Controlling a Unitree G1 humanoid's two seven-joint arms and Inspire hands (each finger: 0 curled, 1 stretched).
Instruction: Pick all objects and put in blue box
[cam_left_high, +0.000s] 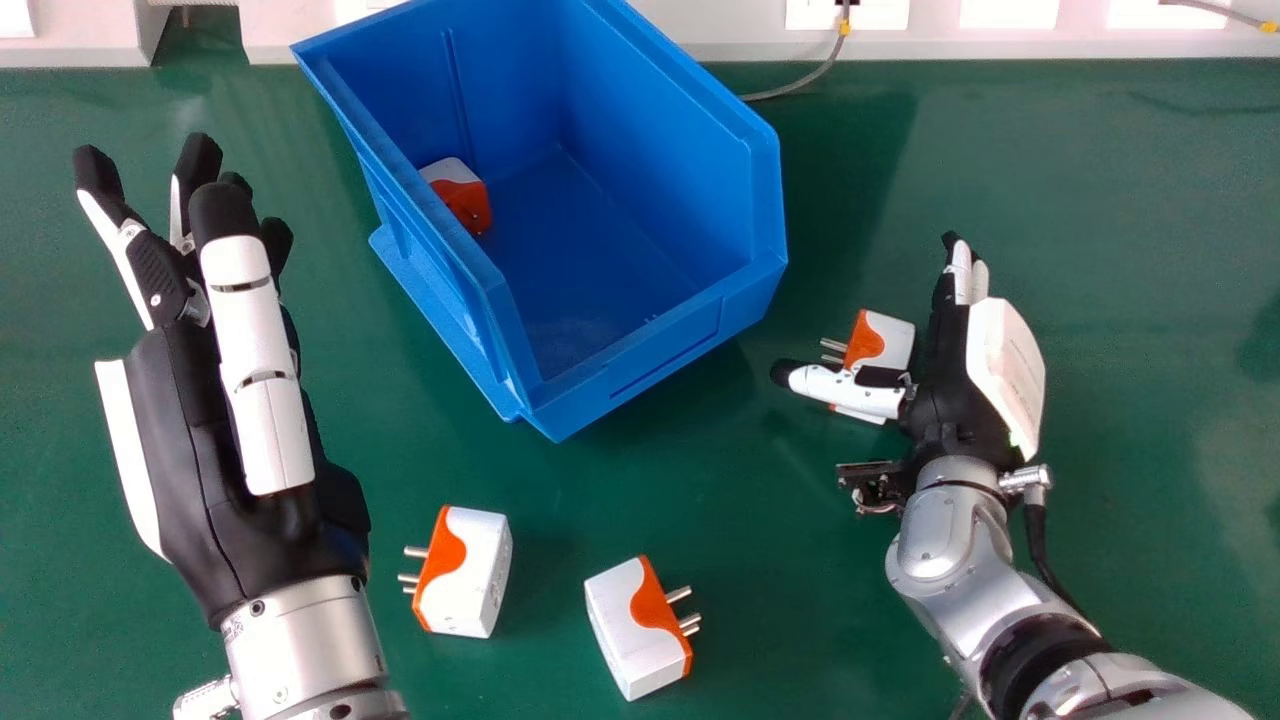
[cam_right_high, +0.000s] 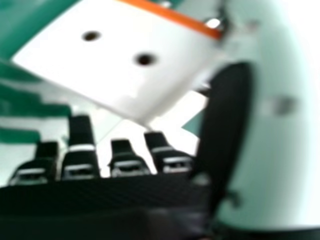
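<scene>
Ahead of me a green tabletop (cam_left_high: 1150, 200) runs back to a pale wall (cam_left_high: 740, 22), a thin cable (cam_left_high: 790, 90) curving down from it. The blue box (cam_left_high: 640, 360) holds one plug (cam_left_high: 468, 200); two adapters (cam_left_high: 480, 575) lie nearer me. My left hand (cam_left_high: 190, 430) is spread; my right hand (cam_left_high: 940, 390), fingers straight, flanks another adapter (cam_left_high: 890, 338).

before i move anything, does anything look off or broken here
Nothing looks spilled or visibly damaged. The open blue plastic box sits askew to the far edge of the green table, and three boxy white-and-orange plug adapters lie outside it facing different ways, ordinary enough mid-task.
</scene>
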